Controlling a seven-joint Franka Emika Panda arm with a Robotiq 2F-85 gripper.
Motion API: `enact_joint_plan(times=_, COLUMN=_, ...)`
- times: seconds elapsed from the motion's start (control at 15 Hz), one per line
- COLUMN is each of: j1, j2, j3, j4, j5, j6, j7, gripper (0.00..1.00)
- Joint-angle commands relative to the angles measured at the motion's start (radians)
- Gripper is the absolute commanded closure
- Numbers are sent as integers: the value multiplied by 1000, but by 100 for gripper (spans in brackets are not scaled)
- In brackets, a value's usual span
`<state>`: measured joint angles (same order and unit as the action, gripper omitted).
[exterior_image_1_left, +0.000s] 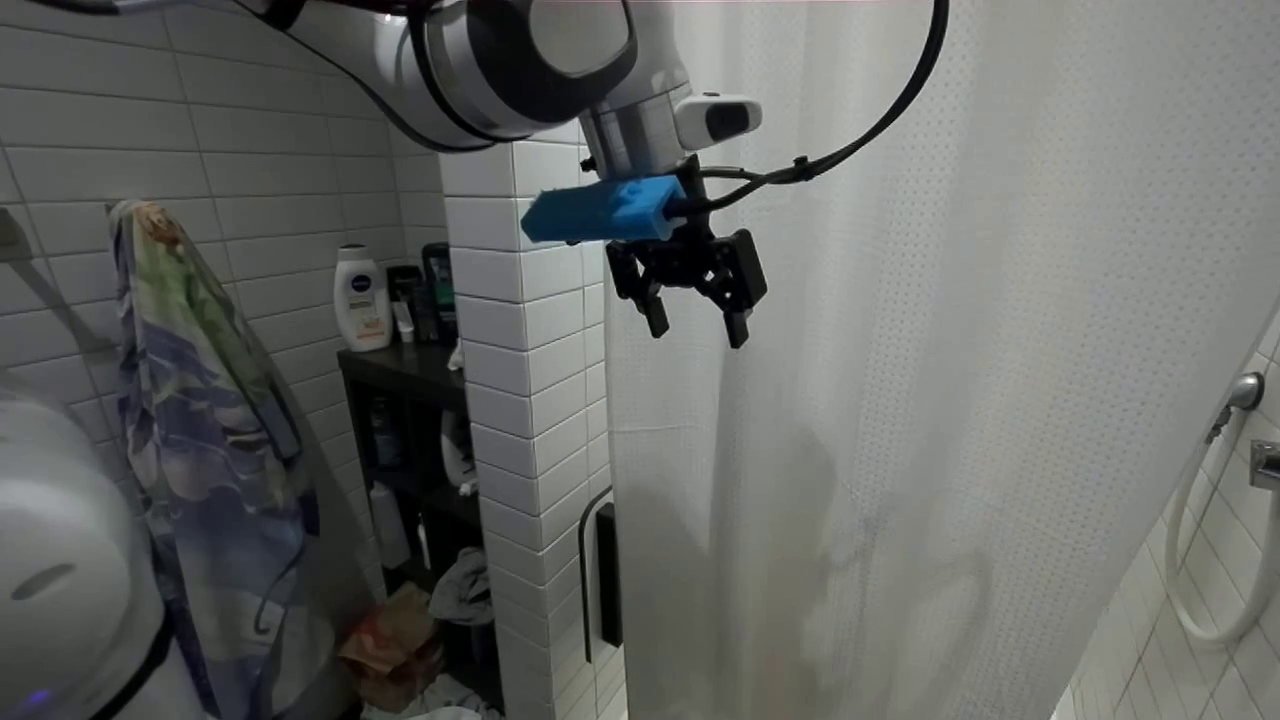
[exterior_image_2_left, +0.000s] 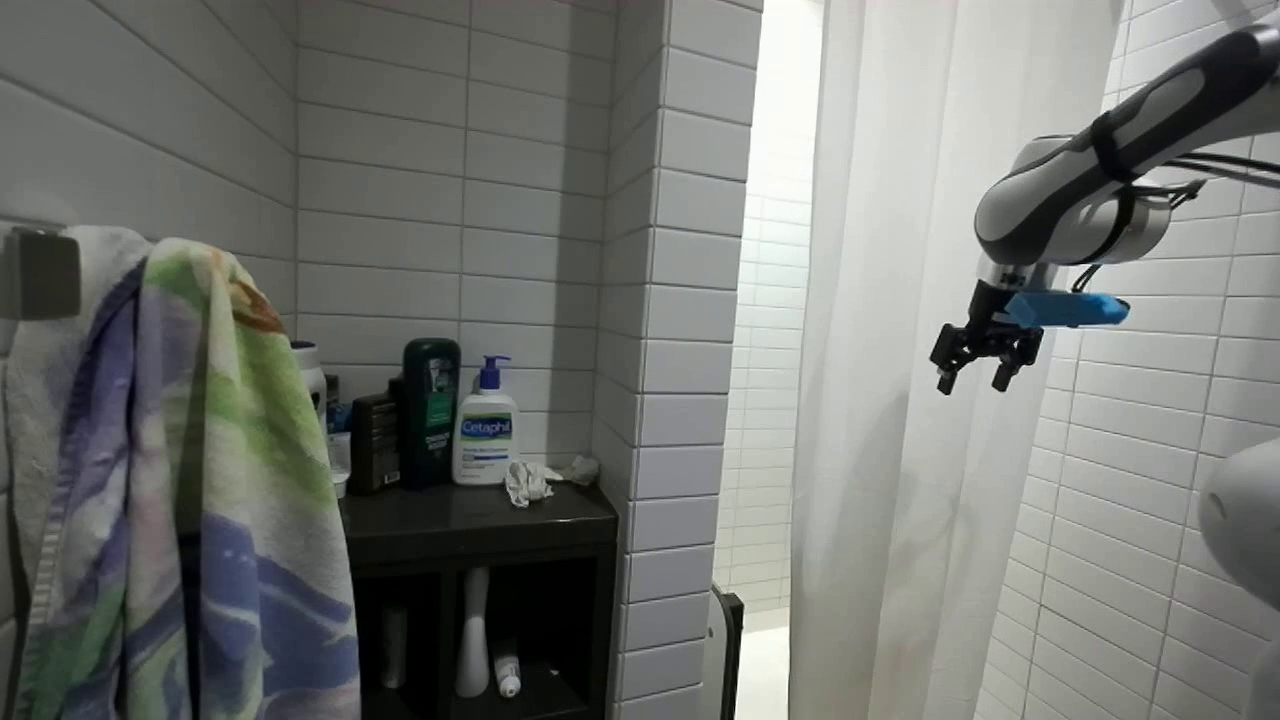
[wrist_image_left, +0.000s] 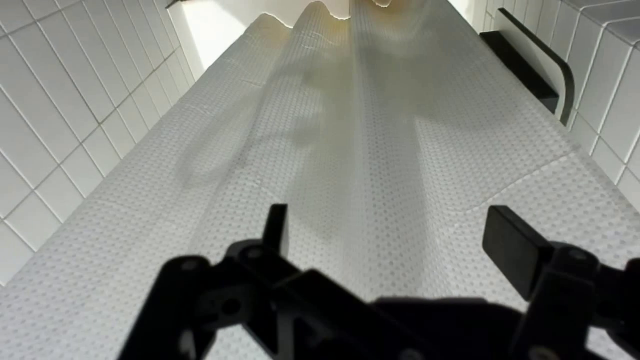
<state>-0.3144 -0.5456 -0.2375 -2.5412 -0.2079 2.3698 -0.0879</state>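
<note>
One hand (exterior_image_1_left: 697, 327), spread and empty, stands before one white shower curtain (exterior_image_1_left: 850, 450) hung beside a tiled pillar (exterior_image_1_left: 530, 400), seemingly at approach stage, any grip calling for alignment with the curtain's pillar-side edge.

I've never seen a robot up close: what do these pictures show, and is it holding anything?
It's a robot arm beside a white shower curtain. Two pictures come from cameras outside it; the third comes from a camera on its wrist, looking past its black jaws. The jaws hang open in front of the curtain, holding nothing; how close is hard to tell. In an exterior view, a dark shelf carries a dark green bottle, a Cetaphil pump bottle and a crumpled white wad; a colourful towel hangs nearby.
</note>
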Motion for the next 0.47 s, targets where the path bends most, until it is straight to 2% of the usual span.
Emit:
enact_joint_plan(times=0.0, j1=-2, j2=-14, j3=-1, j4=-3, j5=1, j6=-7, j7=-1, gripper=0)
enact_joint_plan(times=0.4, j1=-1, j2=-6, j3=-1, j4=-5, j5=1, j6=-5, j7=-1, gripper=0)
